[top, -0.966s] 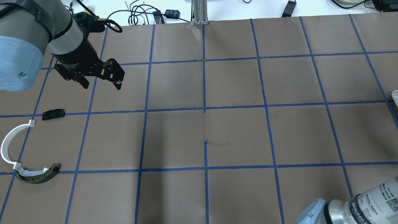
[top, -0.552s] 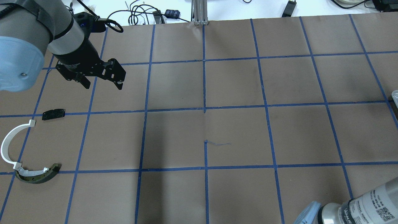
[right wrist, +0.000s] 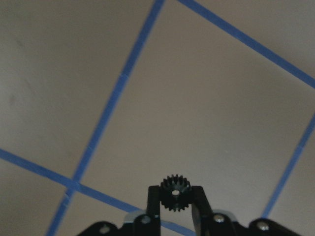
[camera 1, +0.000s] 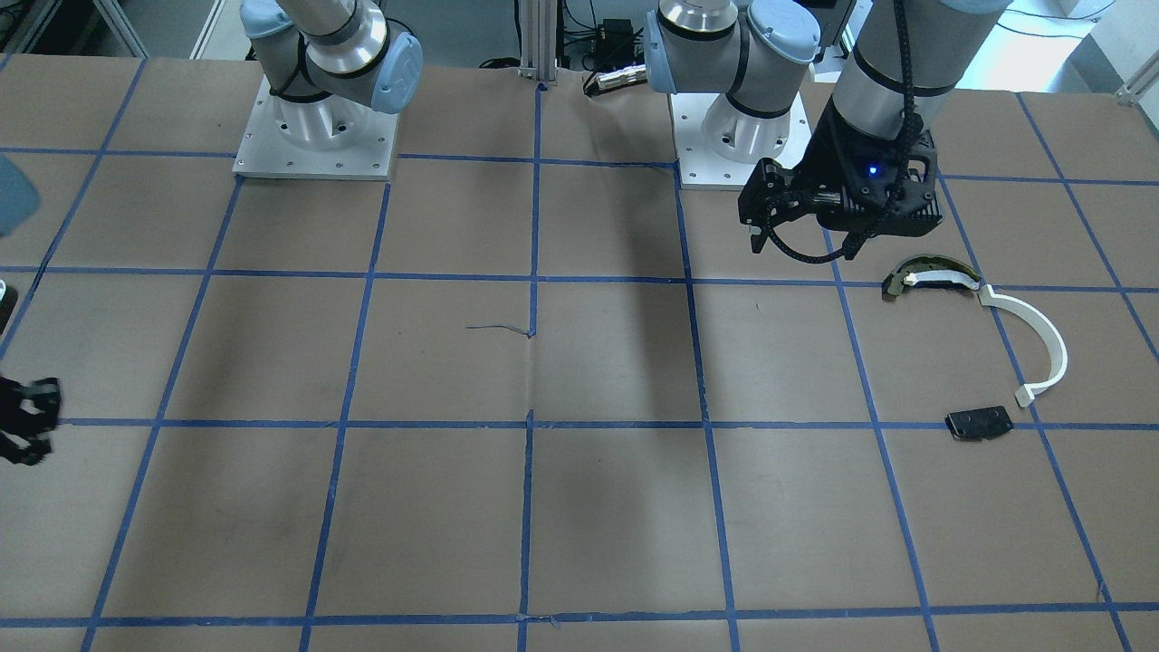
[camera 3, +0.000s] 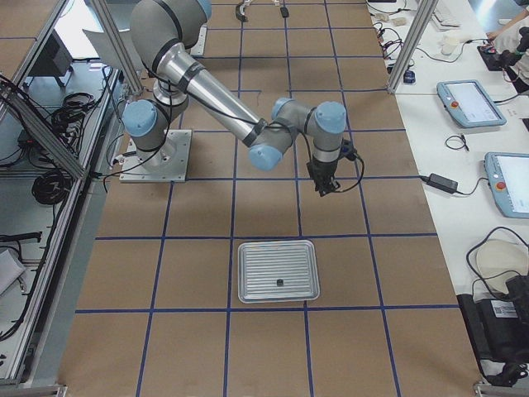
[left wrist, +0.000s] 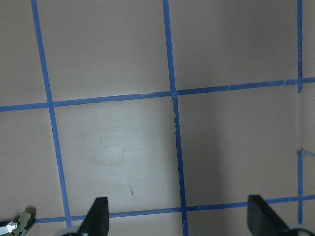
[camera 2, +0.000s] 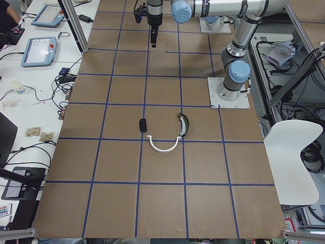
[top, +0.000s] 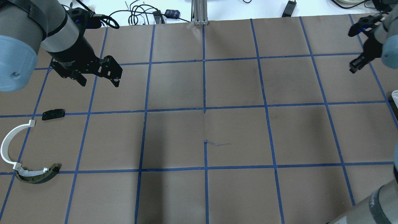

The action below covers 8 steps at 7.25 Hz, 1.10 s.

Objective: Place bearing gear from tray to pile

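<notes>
The arms (camera 1: 869, 45) are silver tubes with pale-blue joint caps (camera 1: 403, 77), black wrists (camera 1: 860, 186) and a black cable (camera 1: 903, 63).

3 parts lie at the robot's left end of the table (top: 236, 81). The curved piece (top: 37, 175) touches the arc strip (top: 7, 141) at its end nearer the robot, and the plate (top: 53, 114) lies apart beyond its far end. The left gripper (top: 100, 84) hangs farther out, toward the middle. The tray (camera 3: 264, 265) lies at the right end with 1 small part (camera 3: 279, 283) in it. Inward of the tray, the right gripper (right wrist: 175, 189) has the gear (right wrist: 175, 193) between its fingers.
</notes>
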### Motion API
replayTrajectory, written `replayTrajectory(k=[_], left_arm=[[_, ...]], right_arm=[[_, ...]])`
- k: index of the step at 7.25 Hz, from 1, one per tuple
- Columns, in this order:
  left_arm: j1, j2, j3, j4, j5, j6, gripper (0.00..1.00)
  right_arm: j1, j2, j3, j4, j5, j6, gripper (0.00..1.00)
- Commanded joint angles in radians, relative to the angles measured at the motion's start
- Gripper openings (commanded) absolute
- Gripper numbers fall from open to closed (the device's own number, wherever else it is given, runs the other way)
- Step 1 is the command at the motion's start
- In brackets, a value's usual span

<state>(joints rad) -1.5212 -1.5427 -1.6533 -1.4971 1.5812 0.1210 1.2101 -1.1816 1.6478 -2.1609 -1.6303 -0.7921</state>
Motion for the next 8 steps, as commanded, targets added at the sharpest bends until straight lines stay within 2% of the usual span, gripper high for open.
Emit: replayTrajectory(k=[1, 4, 5, 6, 7, 8], left_arm=[[0.006, -0.004, 0.001, 0.000, 0.002, 0.000, 1.00], [0.006, -0.008, 0.001, 0.002, 0.000, 0.000, 1.00], [0.006, -0.010, 0.000, 0.003, 0.000, 0.002, 1.00], [0.006, -0.010, 0.000, 0.003, 0.000, 0.002, 1.00], [0.007, -0.010, 0.001, 0.003, 0.002, 0.003, 1.00], [0.004, -0.011, -0.002, 0.006, -0.001, 0.006, 1.00]], right_arm=[[0.373, 0.003, 0.007, -0.005, 0.010, 0.611, 0.06], [0.778, 0.055, -0.002, -0.019, 0.101, 1.324, 0.07], [0.872, 0.109, 0.007, -0.019, 0.102, 1.444, 0.09], [0.897, 0.150, 0.007, -0.016, 0.098, 1.477, 0.17], [0.898, 0.148, 0.007, -0.013, 0.089, 1.469, 0.34], [0.879, 0.140, 0.001, -0.016, 0.081, 1.446, 0.99]])
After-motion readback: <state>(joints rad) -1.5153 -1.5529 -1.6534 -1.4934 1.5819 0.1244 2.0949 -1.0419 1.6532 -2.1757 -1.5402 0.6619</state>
